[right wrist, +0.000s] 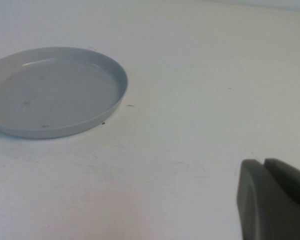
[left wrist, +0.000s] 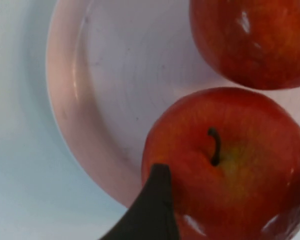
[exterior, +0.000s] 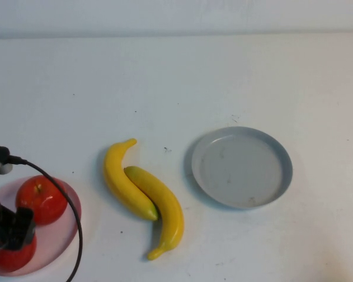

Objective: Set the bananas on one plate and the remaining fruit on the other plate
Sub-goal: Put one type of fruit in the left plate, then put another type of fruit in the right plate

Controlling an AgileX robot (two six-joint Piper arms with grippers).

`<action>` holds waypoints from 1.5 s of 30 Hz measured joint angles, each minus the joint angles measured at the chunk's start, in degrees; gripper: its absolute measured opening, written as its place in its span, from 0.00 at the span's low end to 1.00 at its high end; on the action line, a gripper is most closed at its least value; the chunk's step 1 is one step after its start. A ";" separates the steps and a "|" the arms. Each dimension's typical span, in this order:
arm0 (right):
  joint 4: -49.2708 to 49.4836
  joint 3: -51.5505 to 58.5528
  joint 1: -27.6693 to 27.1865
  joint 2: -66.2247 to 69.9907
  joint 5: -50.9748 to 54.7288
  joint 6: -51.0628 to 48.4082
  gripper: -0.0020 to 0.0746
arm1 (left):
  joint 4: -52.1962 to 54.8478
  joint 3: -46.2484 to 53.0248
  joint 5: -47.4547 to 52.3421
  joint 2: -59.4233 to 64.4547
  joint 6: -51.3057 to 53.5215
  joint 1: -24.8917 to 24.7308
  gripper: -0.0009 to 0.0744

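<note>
Two yellow bananas [exterior: 126, 182] [exterior: 162, 208] lie touching in the middle of the table, on neither plate. The grey-blue plate [exterior: 242, 167] lies to their right and holds nothing; it also shows in the right wrist view [right wrist: 55, 90]. The pale pink plate [exterior: 62, 235] lies at the front left. Two red apples rest on it. My left gripper [exterior: 10, 232] is over the plate's near side, open at the second red apple [left wrist: 230, 160], one finger [left wrist: 157, 210] against its side. My right gripper [right wrist: 264, 161] is shut, empty, low over bare table beside the grey-blue plate.
A black cable [exterior: 70, 205] loops from the left arm across the pink plate's right side. The white table runs back to a pale wall. The right arm is out of the high view.
</note>
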 joint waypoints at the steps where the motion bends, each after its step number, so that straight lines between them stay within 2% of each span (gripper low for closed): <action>1: 0.00 0.00 0.00 0.00 0.00 0.00 0.00 | 0.00 0.00 0.00 -0.26 -0.33 0.00 0.90; 7: 0.00 0.00 0.00 0.00 0.00 0.00 0.00 | -1.76 0.00 0.25 -7.57 -2.54 0.00 0.90; 9: 0.00 0.00 0.00 0.00 0.00 0.00 0.00 | -4.13 0.15 1.00 -12.26 -2.83 0.00 0.85; 11: 0.00 0.00 0.00 0.00 0.00 0.00 0.00 | -6.44 1.25 1.11 -17.00 -1.76 0.00 0.69; 15: 0.00 0.00 0.00 0.00 0.00 0.00 0.00 | -7.88 3.60 1.12 -27.02 0.73 0.00 0.21; 18: 0.00 0.00 0.00 0.00 0.00 0.00 0.00 | -8.00 5.83 -0.03 -34.66 1.38 0.00 0.07; 22: 0.00 0.00 0.00 0.00 0.00 0.00 0.00 | -10.36 10.11 -2.80 -43.50 1.64 0.00 0.03; 30: 0.00 0.00 0.00 0.00 0.00 0.00 0.00 | -14.74 21.39 -9.03 -58.36 2.01 0.00 0.02; 45: 0.00 0.00 0.00 0.00 0.00 0.00 0.00 | -12.97 23.09 -21.07 -62.60 7.50 0.00 0.02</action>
